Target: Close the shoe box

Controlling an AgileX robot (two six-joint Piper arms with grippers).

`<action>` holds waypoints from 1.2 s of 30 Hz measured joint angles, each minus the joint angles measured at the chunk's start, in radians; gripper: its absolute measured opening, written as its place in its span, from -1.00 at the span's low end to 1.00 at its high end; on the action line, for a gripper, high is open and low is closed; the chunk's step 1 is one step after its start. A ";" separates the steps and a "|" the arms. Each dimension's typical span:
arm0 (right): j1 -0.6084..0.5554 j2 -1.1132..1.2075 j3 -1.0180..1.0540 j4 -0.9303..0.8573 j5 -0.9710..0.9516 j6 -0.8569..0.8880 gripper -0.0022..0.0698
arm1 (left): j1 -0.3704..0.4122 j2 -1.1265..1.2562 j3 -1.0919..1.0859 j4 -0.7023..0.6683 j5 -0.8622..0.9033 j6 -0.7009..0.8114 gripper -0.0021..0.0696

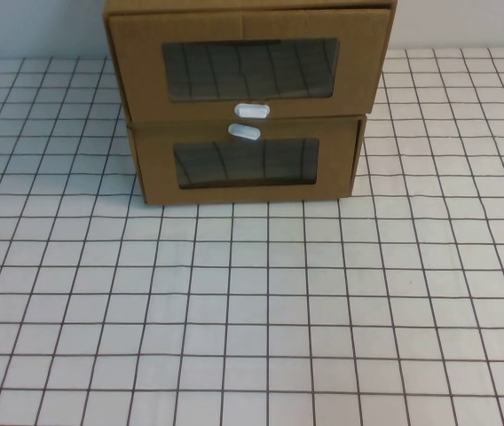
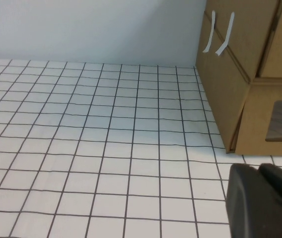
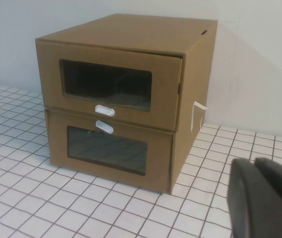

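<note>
No legible text, label, brand, number or sign appears in any view — the shoe box (image 1: 248,53) and the twin box (image 1: 245,164) beneath it show plain brown cardboard, and their white tabs are blank.

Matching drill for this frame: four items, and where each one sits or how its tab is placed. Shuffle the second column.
Items:
1. shoe box
2. twin cardboard box
3. left gripper
4. right gripper

Descriptions:
a. bottom of the stack, white tab above its window
b. off the stack's front right corner, not touching it
c. top of the stack, white tab below its window
d. off the stack's left side, not touching it

Pairs: 1-c, 2-a, 3-d, 4-b
</note>
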 joint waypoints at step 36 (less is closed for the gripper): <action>0.000 0.000 0.000 0.000 0.000 0.000 -0.98 | 0.000 -0.193 0.482 -0.048 -0.199 0.000 -0.96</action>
